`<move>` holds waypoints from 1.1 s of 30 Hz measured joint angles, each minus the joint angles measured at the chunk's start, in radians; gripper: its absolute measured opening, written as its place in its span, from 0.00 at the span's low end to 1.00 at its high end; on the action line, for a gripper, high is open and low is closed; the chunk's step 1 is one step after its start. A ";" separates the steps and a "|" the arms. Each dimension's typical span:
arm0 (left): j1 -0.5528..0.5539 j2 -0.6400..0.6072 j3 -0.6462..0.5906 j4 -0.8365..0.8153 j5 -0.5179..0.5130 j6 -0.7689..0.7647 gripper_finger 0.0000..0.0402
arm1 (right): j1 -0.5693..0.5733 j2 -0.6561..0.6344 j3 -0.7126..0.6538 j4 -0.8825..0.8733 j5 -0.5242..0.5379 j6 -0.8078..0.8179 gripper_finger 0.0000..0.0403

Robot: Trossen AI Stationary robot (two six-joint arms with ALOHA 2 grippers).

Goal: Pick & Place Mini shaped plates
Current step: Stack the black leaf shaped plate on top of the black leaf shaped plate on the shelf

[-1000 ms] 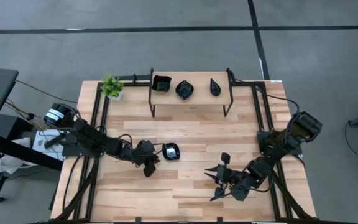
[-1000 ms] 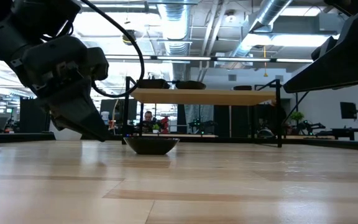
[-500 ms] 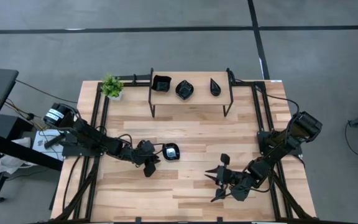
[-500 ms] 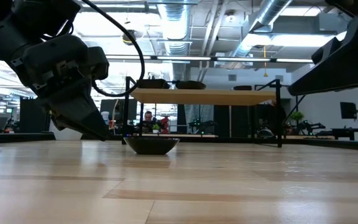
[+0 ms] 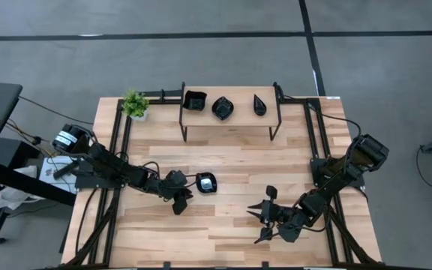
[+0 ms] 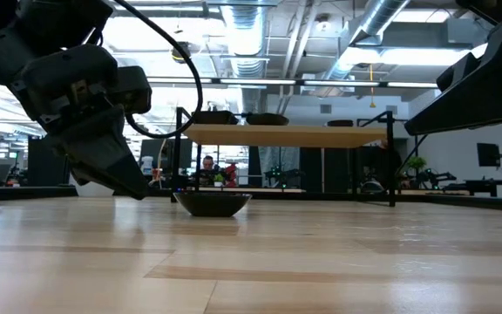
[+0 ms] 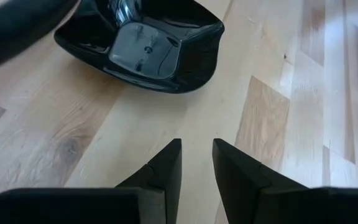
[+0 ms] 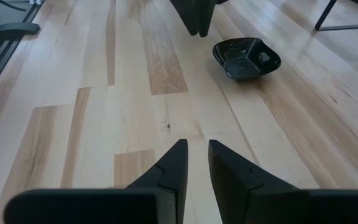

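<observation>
Pale wooden planks made up the table [image 5: 223,157], which was framed along both sides by black rails and surrounded by grey floor. Near the middle of the table, one square glossy black plate [image 5: 206,182] sat flat on the wood, with bare boards all around it except on the side toward the left arm. The left gripper [image 5: 182,193] hung just beside that plate without touching it; its fingers [image 7: 166,168] stood slightly apart with a narrow gap and nothing between them. The right gripper [image 5: 263,217] waited toward the near right part of the table, well apart from the plate, fingers [image 8: 173,163] likewise narrowly parted and empty, with open wood between it and the plate.

Along the far edge stood a raised wooden shelf [image 5: 231,118] on black legs. Three more black plates rested on it in a row: a squarish one [image 5: 194,100], a rounded flower-like one [image 5: 223,107] and a teardrop one [image 5: 259,105]. A small green potted plant [image 5: 135,104] stood at the far left corner, beside the shelf.
</observation>
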 joint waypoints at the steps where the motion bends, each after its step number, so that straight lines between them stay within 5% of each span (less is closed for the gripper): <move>1: 0.000 0.000 0.000 0.000 0.000 0.003 0.23 | 0.000 0.000 0.000 0.000 0.000 0.000 0.15; 33: 0.000 0.000 0.000 0.008 -0.008 0.033 0.23 | 0.000 0.000 0.000 0.008 0.000 -0.001 0.15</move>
